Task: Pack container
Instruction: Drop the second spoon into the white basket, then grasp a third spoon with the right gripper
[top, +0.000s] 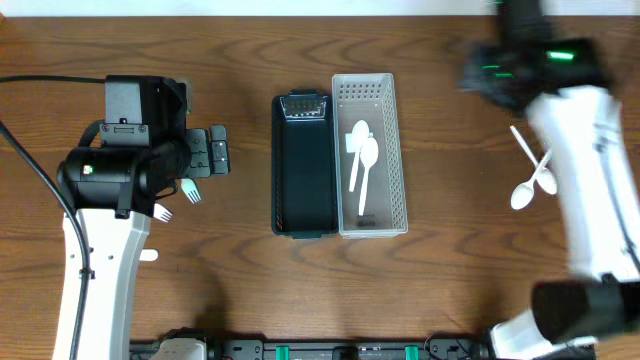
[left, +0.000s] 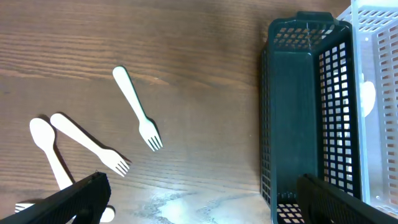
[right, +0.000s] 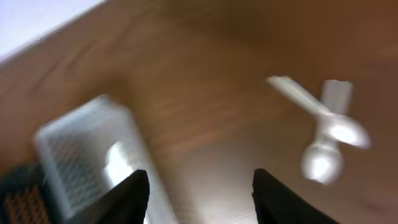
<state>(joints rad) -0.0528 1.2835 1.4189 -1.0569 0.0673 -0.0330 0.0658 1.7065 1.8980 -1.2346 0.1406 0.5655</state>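
Observation:
A black basket (top: 304, 165) and a white basket (top: 385, 155) stand side by side mid-table. Two white spoons (top: 362, 150) lie in the white basket. Two more spoons (top: 530, 175) lie crossed on the table at the right. White forks (top: 190, 190) lie by my left arm. My left gripper (top: 208, 150) is open and empty, left of the black basket (left: 305, 112), with forks (left: 138, 109) and a spoon (left: 46, 149) ahead of it. My right gripper (right: 199, 193) is open, empty and blurred, above bare table between the white basket (right: 81, 149) and the loose spoons (right: 323, 134).
The right arm (top: 590, 150) reaches along the right side of the table, beside the loose spoons. A black cable (top: 30, 160) runs at the far left. The table's far edge shows in the right wrist view.

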